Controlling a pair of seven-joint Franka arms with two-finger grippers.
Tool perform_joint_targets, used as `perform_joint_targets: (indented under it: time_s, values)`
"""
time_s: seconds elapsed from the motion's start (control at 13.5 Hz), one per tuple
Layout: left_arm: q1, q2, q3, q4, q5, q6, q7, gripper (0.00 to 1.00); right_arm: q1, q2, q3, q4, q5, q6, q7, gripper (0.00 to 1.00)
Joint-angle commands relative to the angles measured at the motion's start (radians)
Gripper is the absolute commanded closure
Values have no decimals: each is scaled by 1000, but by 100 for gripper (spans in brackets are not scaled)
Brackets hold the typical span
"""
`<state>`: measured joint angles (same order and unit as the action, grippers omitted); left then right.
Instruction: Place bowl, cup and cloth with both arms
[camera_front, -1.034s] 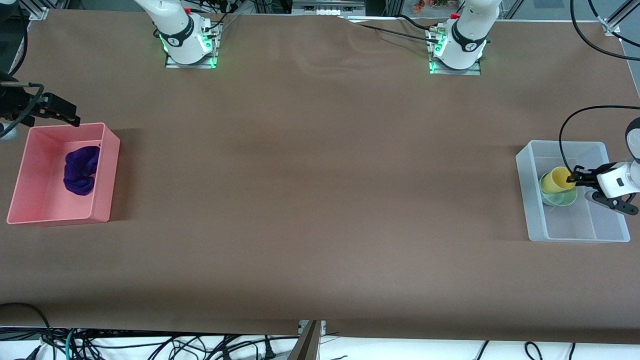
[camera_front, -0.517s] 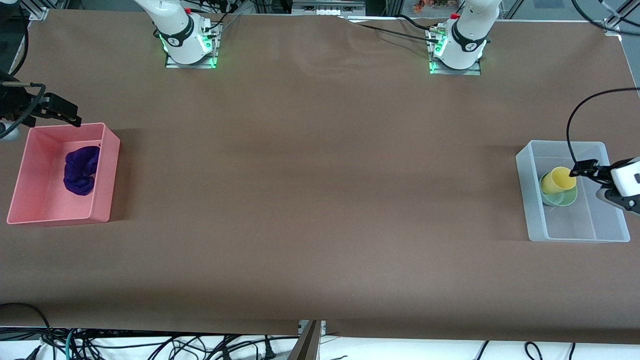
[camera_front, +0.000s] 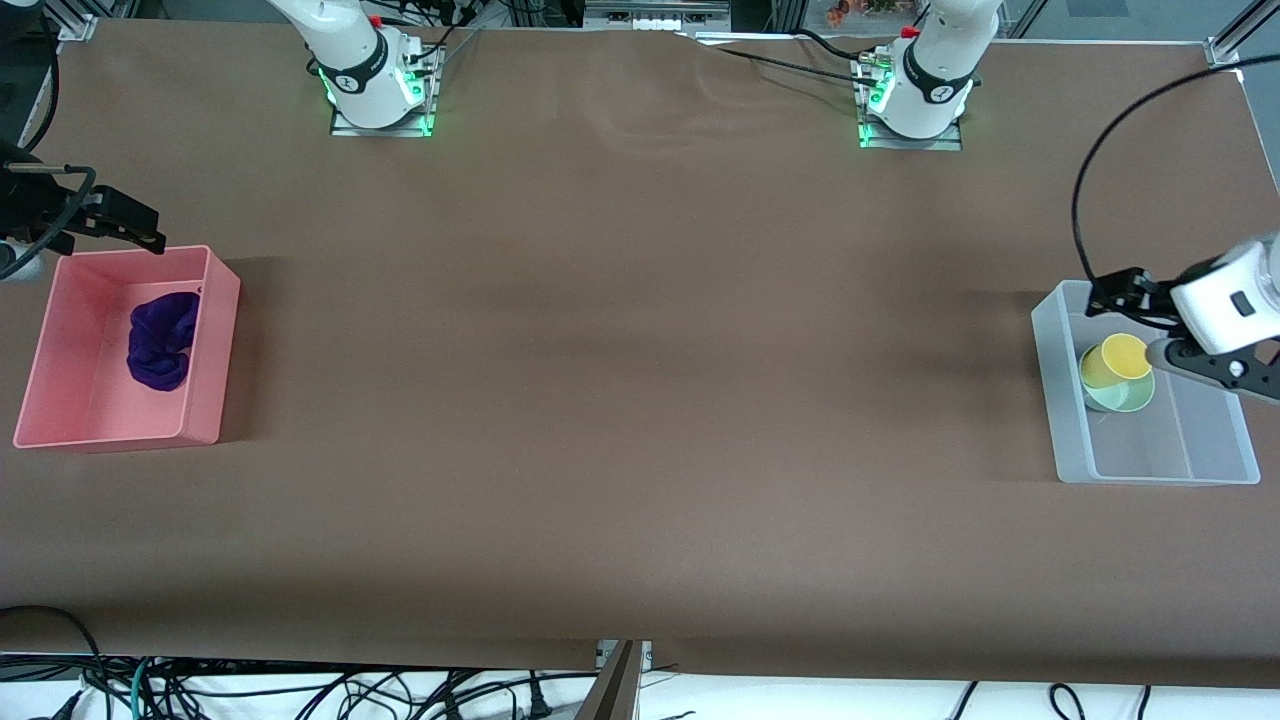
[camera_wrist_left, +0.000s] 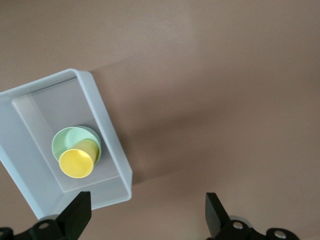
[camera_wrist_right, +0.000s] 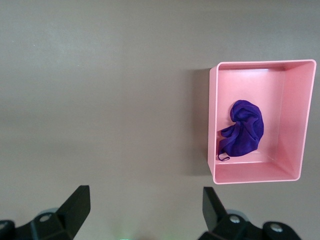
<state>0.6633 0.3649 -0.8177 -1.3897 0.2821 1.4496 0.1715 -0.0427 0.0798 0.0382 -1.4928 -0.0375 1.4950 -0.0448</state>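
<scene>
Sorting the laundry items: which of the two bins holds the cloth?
The pink bin at the right arm's end holds the purple cloth; the clear bin holds the cup and bowl.

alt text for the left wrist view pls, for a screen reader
A yellow cup sits inside a mint-green bowl in a clear bin on the brown table. The open left gripper hangs above, holding nothing.

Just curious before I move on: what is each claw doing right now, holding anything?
Left gripper: open, empty, above the clear bin.
Right gripper: open, empty, near the pink bin.
</scene>
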Motion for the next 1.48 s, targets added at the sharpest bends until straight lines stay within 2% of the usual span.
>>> perform_joint_targets:
  time_s: [0.0, 0.07, 0.15, 0.3, 0.37, 0.44, 0.59, 0.66, 0.81, 0.96, 1.03, 1.4]
  values:
    - [-69, -33, 2, 35, 11, -31, -30, 0, 1, 6, 0, 23, -1, -15, 6, 1]
    - [-114, -56, 65, 32, -22, -31, -29, 0, 1, 6, 0, 23, -1, -15, 6, 1]
    - [-190, -122, 165, 15, -91, -31, -33, 0, 3, 6, 0, 23, -1, -15, 8, 1]
    - [-415, -204, 448, -52, -216, -5, -50, 0, 3, 6, 0, 23, -1, -15, 8, 1]
    - [-491, -240, 563, -115, -289, 14, -65, 0, 3, 6, 0, 23, -1, -15, 8, 1]
    - [-548, -303, 642, -211, -334, 96, -67, 0, 1, 6, 0, 23, -1, -15, 7, 1]
    - [-643, -438, 754, -423, -336, 304, -67, 0, 1, 6, 0, 23, -1, -15, 6, 1]
    - [-695, -458, 808, -455, -333, 322, -66, 0, 1, 8, 0, 23, -1, -15, 6, 1]
    - [-703, -449, 827, -447, -327, 319, -66, 0, 3, 6, 0, 23, -1, -15, 10, 1]
    - [-699, -448, 784, -431, -250, 289, -99, 0, 3, 6, 0, 23, -1, -15, 10, 1]
    - [-688, -446, 764, -425, -245, 267, -145, 0, 1, 8, 0, 23, -1, -15, 11, 1]
    - [-665, -443, 764, -425, -264, 264, -148, 0, 1, 8, 0, 23, -1, -15, 8, 1]
